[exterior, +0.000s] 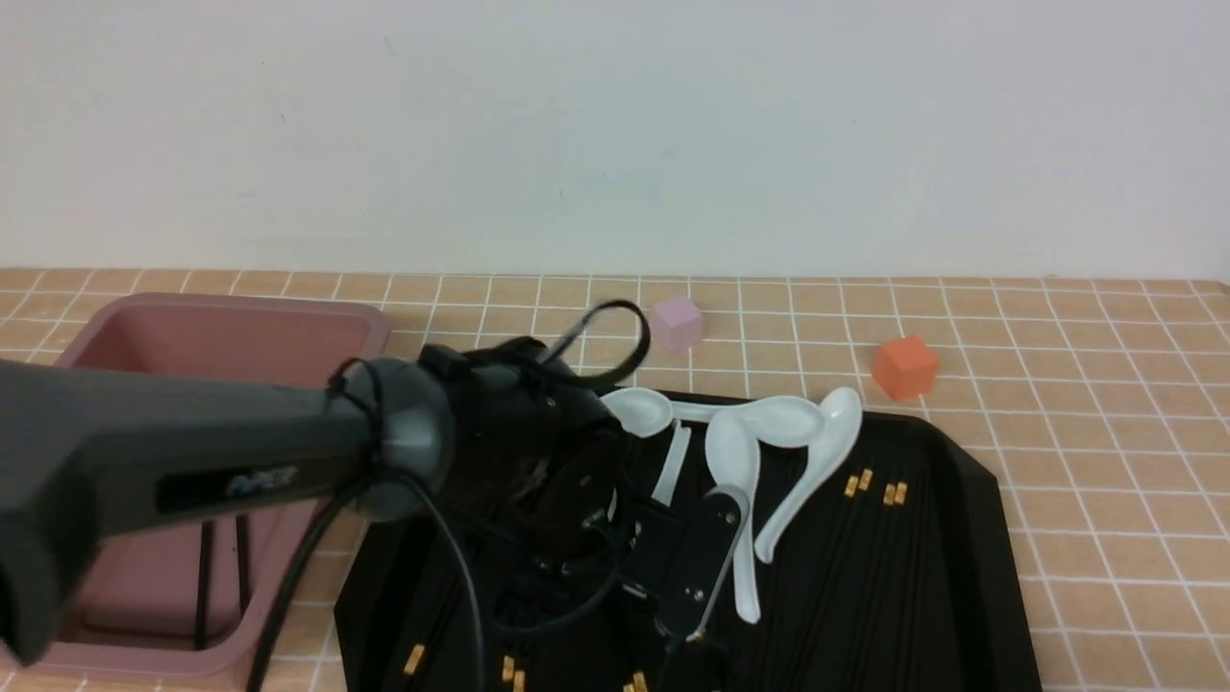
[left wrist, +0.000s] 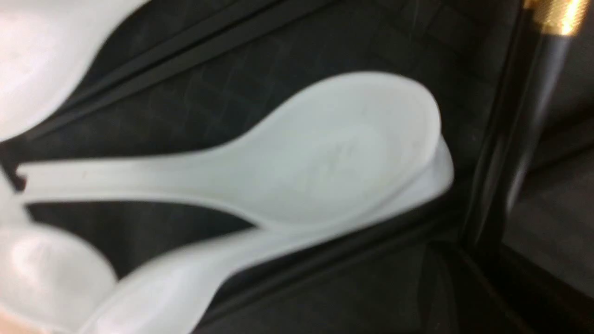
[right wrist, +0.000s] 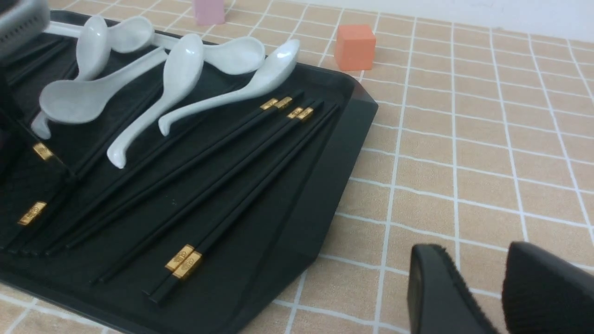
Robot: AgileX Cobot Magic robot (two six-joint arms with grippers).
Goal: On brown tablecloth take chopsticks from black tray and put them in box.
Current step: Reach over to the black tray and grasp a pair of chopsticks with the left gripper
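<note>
Front view: 1 box (exterior: 240,332), 1 blk tray (exterior: 990,538)

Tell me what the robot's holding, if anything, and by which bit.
The left gripper appears to hold black chopsticks by their black shafts, away from the gold-banded ends. The right gripper holds nothing between its jaws.

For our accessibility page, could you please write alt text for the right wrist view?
A black tray on tan gridded cloth holds black chopsticks with gold bands and several white soup spoons. An orange cube and a partly cropped pink cube sit beyond its far edge.
</note>
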